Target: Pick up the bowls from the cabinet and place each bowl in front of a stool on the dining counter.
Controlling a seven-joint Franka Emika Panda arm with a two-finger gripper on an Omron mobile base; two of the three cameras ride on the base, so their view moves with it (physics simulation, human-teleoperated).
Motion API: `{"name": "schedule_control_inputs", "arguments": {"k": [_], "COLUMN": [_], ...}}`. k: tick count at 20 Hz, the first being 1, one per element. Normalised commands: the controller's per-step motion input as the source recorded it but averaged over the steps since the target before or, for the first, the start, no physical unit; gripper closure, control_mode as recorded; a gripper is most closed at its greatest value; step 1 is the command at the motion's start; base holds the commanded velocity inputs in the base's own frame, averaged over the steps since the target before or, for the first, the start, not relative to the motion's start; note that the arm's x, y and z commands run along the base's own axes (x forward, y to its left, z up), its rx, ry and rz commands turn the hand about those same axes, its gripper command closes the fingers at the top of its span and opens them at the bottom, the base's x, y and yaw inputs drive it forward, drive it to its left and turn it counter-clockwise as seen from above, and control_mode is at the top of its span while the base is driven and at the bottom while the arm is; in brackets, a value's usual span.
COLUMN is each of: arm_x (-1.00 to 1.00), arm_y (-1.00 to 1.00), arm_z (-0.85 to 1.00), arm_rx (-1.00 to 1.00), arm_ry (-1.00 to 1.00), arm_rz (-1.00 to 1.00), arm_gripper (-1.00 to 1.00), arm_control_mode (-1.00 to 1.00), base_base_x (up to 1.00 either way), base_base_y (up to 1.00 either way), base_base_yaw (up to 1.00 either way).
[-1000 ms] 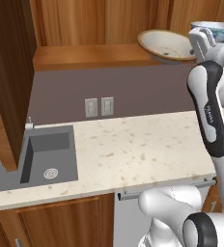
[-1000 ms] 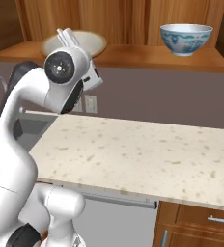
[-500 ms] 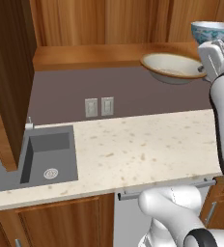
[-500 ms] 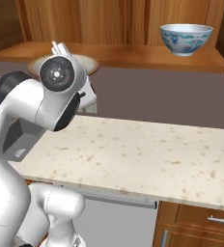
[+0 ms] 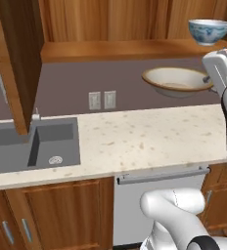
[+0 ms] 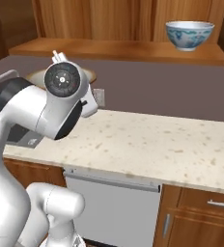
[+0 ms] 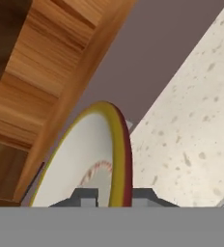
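pincer [image 7: 115,197] clenched on the cream bowl [image 5: 178,81] by its rim, clear of the cabinet [image 5: 125,49]; a thin edge hold could let it tip or slip mid-swing.

The wall cabinet of reddish-brown wood [image 5: 110,29] showed vertical grain and a soft satin finish. The wide cream ceramic bowl with a tan rim [image 5: 176,80] looked smooth and glazed, and the deeper white bowl with blue-green pattern [image 5: 209,31] was glossy. The beige speckled stone counter [image 5: 149,139] looked polished, the grey sink [image 5: 47,144] matt.
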Motion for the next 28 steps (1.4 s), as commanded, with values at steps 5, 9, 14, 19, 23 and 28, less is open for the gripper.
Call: {"name": "schedule_control_inputs", "arguments": {"k": [5,9,14,19,23,28], "arm_x": [0.00,0.00,0.00,0.00,0.00,0.00], "arm_y": [0.00,0.00,0.00,0.00,0.00,0.00], "arm_z": [0.00,0.00,0.00,0.00,0.00,0.00], "arm_rx": [0.00,0.00,0.00,0.00,0.00,0.00], "arm_ry": [0.00,0.00,0.00,0.00,0.00,0.00], "arm_rz": [0.00,0.00,0.00,0.00,0.00,0.00], "arm_gripper": [1.00,1.00,1.00,1.00,1.00,1.00], "arm_control_mode": [1.00,1.00,1.00,1.00,1.00,1.00], "base_base_x": [-0.69,-0.70,-0.82,-0.82,-0.89,-0.86], "base_base_y": [0.03,0.10,0.14,0.09,0.11,0.06], "base_base_yaw": [0.20,0.31,0.42,0.56,0.59,0.62]}}
